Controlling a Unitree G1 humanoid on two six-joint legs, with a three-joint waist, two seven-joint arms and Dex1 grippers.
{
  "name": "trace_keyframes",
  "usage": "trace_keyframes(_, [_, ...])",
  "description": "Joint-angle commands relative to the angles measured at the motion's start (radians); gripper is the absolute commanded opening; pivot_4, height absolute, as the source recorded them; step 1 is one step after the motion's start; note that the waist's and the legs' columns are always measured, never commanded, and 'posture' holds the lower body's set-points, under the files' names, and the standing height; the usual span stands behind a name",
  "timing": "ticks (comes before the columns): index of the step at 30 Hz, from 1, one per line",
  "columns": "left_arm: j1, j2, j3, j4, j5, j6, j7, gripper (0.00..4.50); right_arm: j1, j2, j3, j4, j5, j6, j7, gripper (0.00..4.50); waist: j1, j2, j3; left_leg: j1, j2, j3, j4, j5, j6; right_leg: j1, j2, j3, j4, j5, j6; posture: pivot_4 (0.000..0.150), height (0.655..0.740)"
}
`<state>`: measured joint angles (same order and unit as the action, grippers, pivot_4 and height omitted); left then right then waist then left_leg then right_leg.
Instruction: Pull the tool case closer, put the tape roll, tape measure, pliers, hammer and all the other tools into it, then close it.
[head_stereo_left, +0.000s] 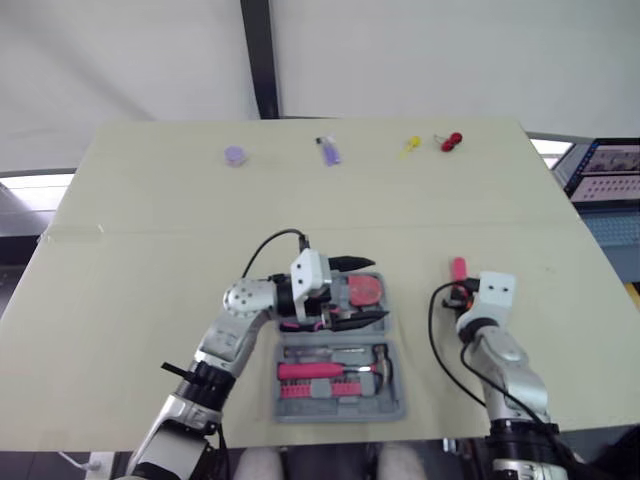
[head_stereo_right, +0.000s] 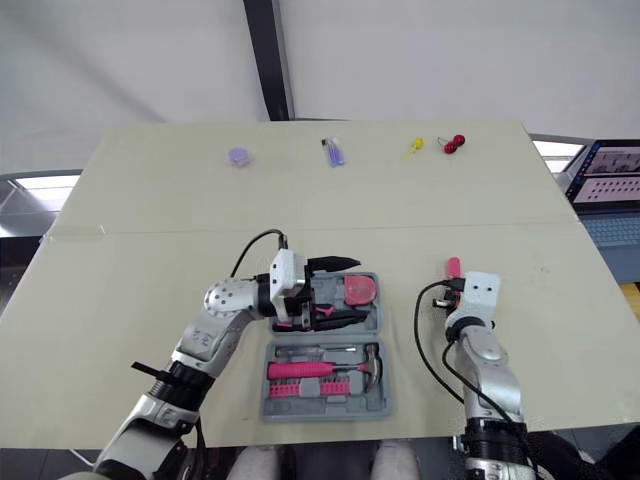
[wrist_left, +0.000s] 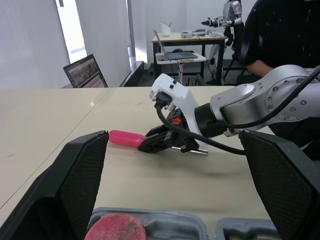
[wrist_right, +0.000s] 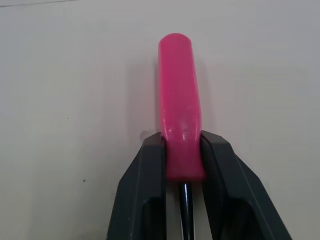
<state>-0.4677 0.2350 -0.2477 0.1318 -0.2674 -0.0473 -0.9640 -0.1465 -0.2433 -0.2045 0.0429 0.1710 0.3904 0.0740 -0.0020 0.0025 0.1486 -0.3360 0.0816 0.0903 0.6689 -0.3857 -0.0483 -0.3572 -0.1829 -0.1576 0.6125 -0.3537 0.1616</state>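
Reaches the left arm inward with elbow bent, left hand (head_stereo_left: 376, 289) spread wide (fingers well apart). Stretches the right arm straight forward, right hand (wrist_right: 182, 145) clamped on both sides of a pink-handled tool (wrist_right: 178, 90).

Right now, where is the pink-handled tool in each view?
Left eye view: the pink-handled tool, right of the tool case, in the right claw.
Right eye view: tool, same place.
Left wrist view: tool beyond the case.
Right wrist view: tool between the claw's fingers.
Shared landmark: the right claw.
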Motion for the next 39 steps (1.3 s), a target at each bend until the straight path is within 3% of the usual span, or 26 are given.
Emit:
trace_keyframes(1, [0.04,0.06,0.059,-0.049,-0.036,-0.031,-0.045,4.5,0.027,-0.122,0.088,-0.181,-0.014,0.049,0.162,0.43,-0.003,0.002,0.001,0.0,0.0,0.0,0.0,0.0,0.0,0.0,0.0,0.0,0.0,0.0,0.0,0.15,0.74])
trace_keyframes(9, [0.384,0.302,0.235,-0.263,-0.156,-0.058,-0.171,4.5,0.014,-0.469,0.293,-0.631,0.124,0.304,0.552,0.43,-0.027,0.005,0.002,0.001,0.0,-0.001,-0.003,0.0,0.0,-0.002,0.001,-0.001,-0.001,0.0,0.0,0.15,0.74])
trace_keyframes(14, [0.651,0.397,0.358,-0.394,-0.218,-0.101,-0.217,4.5,-0.073,-0.555,0.423,-0.819,0.219,0.442,0.67,0.43,-0.014,0.003,0.004,0.0,0.0,-0.003,-0.002,0.0,0.001,-0.002,0.0,-0.001,-0.001,0.0,0.0,0.15,0.74])
trace_keyframes(20, [0.943,0.419,0.482,-0.341,-0.228,-0.304,-0.355,4.5,-0.242,-0.594,0.72,-0.896,0.142,0.549,0.714,0.43,-0.003,0.0,0.003,-0.002,0.0,-0.004,0.001,-0.001,0.001,-0.001,0.0,0.0,-0.002,0.001,-0.001,0.15,0.74])
trace_keyframes(27, [1.013,0.396,0.503,-0.251,-0.225,-0.419,-0.386,4.5,-0.375,-0.514,0.958,-0.861,0.027,0.655,0.661,0.43,0.002,-0.001,0.002,-0.002,0.0,-0.004,0.001,-0.001,0.001,-0.002,0.0,0.0,-0.002,0.001,-0.001,0.15,0.74])
trace_keyframes(39, [0.995,0.378,0.468,-0.218,-0.197,-0.448,-0.327,4.5,-0.414,-0.465,1.098,-0.83,-0.041,0.703,0.64,0.43,-0.005,-0.001,0.002,-0.002,0.0,-0.004,0.0,-0.001,0.001,-0.002,0.0,-0.001,-0.002,0.001,-0.001,0.15,0.74])
